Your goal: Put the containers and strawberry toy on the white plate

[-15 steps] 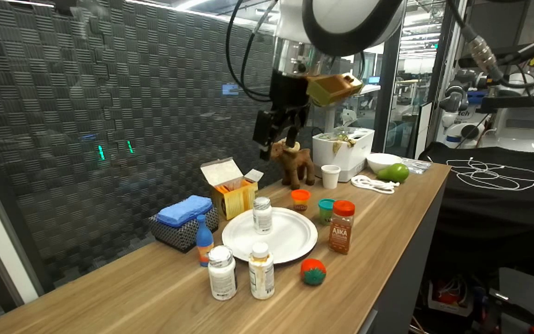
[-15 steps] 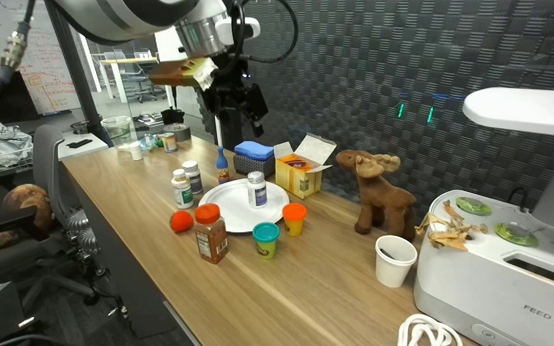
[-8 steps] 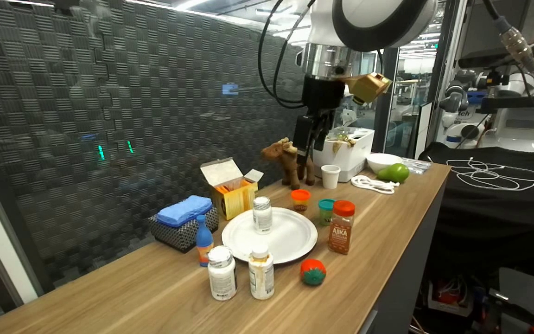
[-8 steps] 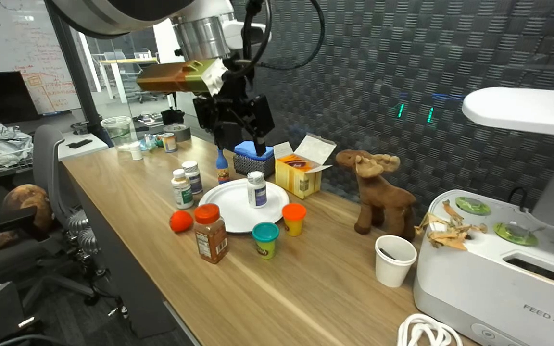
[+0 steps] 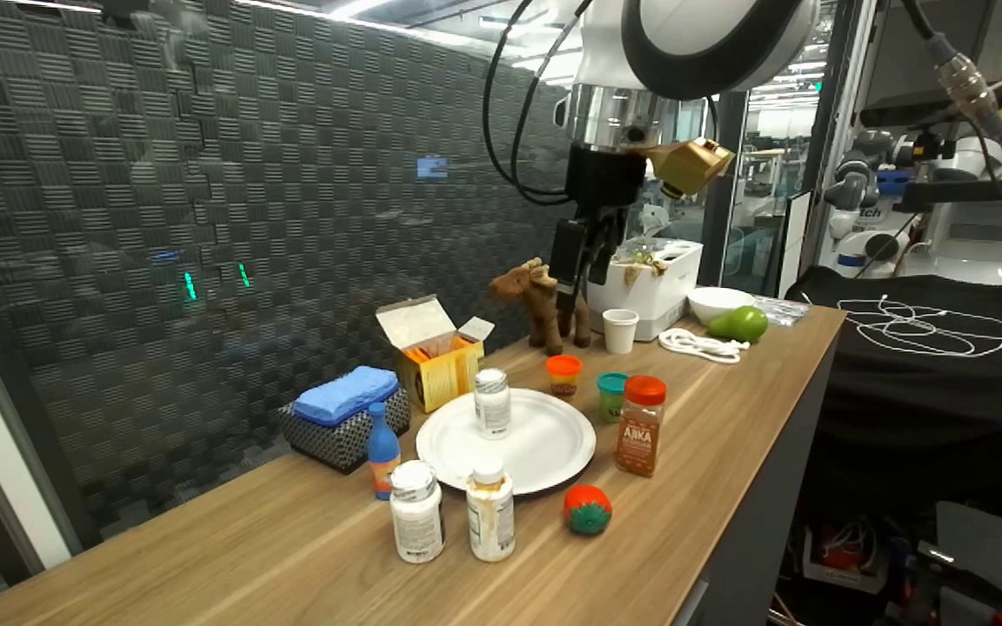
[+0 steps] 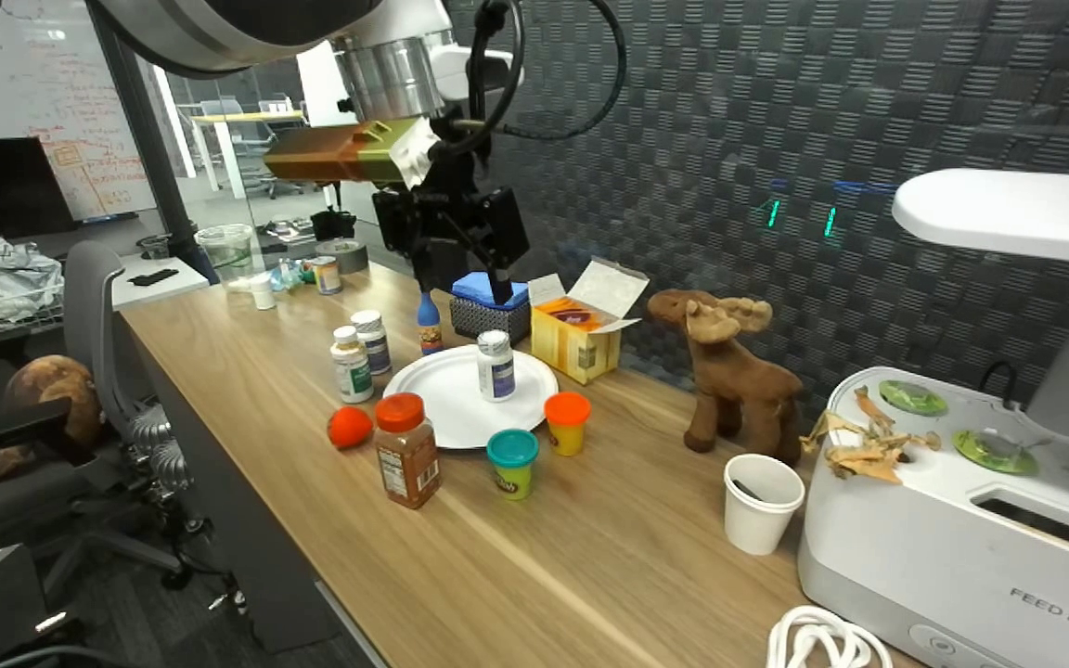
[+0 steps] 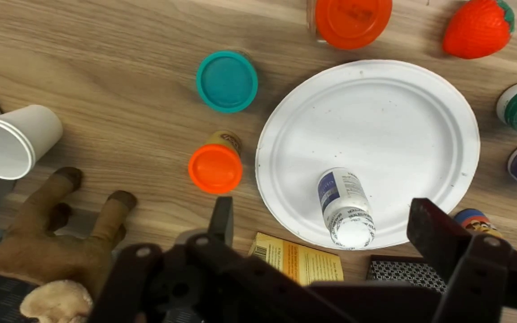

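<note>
White plate [image 5: 549, 448]: in an exterior view, bears one upright white bottle [image 5: 493, 406]; two more white bottles [image 5: 491, 517] stand near it on the wooden counter [image 5: 249, 565].
Strawberry toy [image 5: 588, 509]: off the plate, near the red-capped jar [image 5: 640, 428].
Gripper [image 6: 462, 284]: in an exterior view, hangs above the counter, jaws wide apart, holding nothing.
Counter edge [image 6: 236, 445]: a strip of wood separates it from the toy; a nudge might roll the toy off.
Plate-filling: likely between placements, with most containers off the plate.
Orange-lidded tub [image 7: 216, 168]: in the wrist view, beside the plate with the teal-lidded tub [image 7: 227, 81]; likely next, calling for jaws lowered around it.
Plate room: ample towards the toy; the yellow carton [image 7: 292, 260] crowds the opposite rim.
</note>
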